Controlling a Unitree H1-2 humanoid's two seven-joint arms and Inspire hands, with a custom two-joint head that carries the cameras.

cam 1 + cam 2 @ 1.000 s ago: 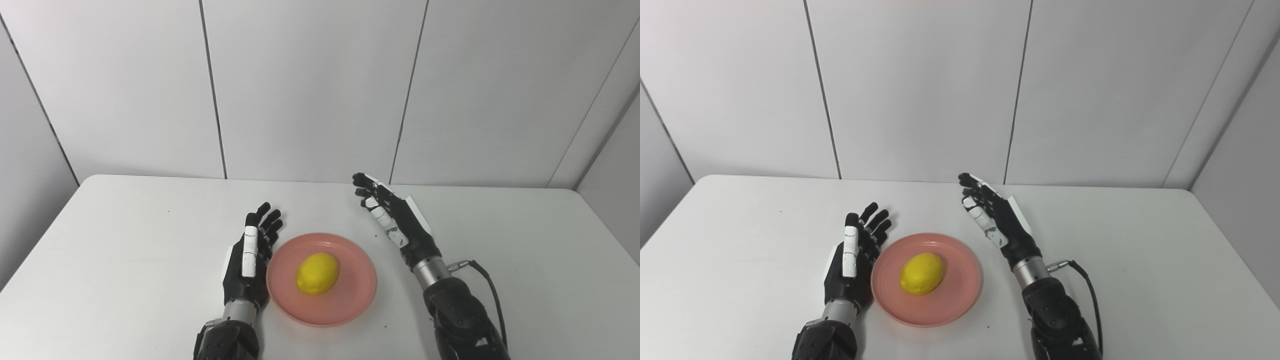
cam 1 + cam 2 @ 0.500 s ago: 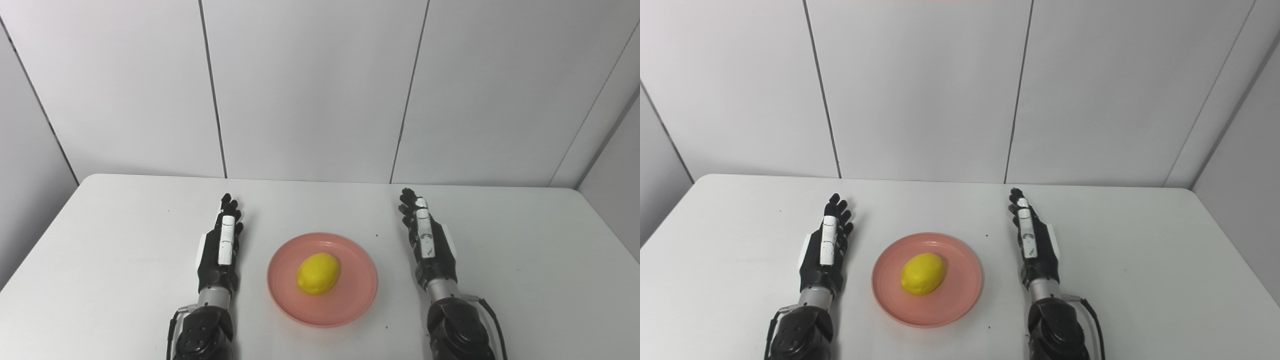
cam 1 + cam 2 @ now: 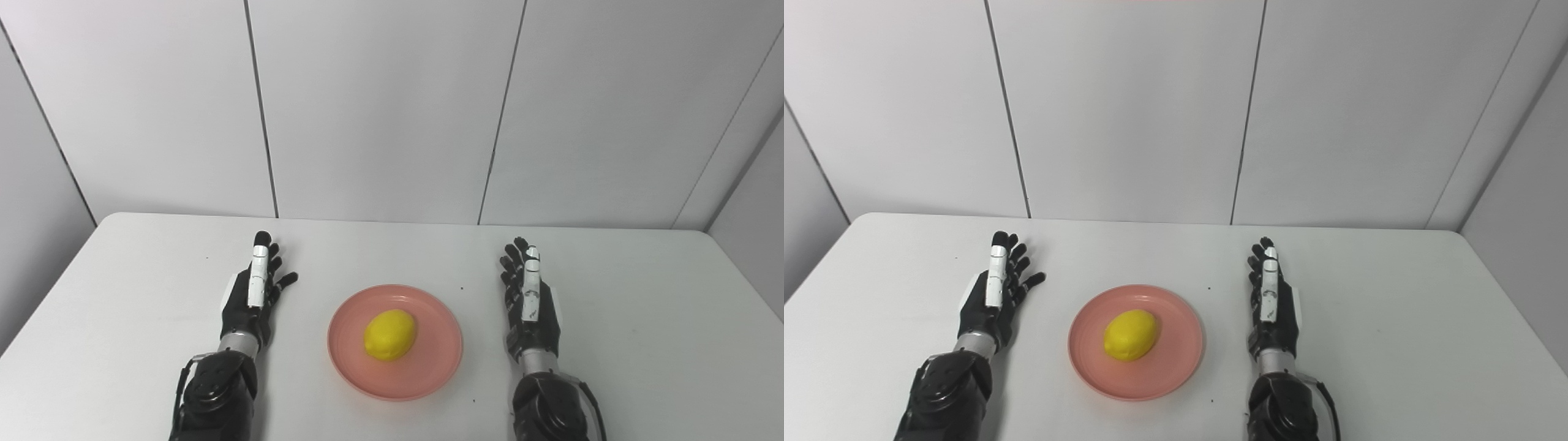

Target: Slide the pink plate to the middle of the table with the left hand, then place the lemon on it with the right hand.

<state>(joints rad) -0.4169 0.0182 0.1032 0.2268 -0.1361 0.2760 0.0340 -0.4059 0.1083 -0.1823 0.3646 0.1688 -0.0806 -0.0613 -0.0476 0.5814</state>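
A pink plate [image 3: 429, 367] lies near the middle of the white table, towards its front edge. A yellow lemon [image 3: 389, 334] rests on the plate, slightly left of its centre. My left hand [image 3: 252, 296] sits to the left of the plate, well apart from its rim, fingers stretched forward and spread, holding nothing. My right hand [image 3: 530, 303] is to the right of the plate, also apart from it, fingers straight and pointing away from me, empty.
The white table [image 3: 643, 318] ends at grey wall panels behind. A few small dark specks [image 3: 462, 287] dot the tabletop near the plate.
Both hands have drawn away from the plate: the left moved further left and outward, the right came back and to the right from above the plate's far side. Plate and lemon have stayed put.
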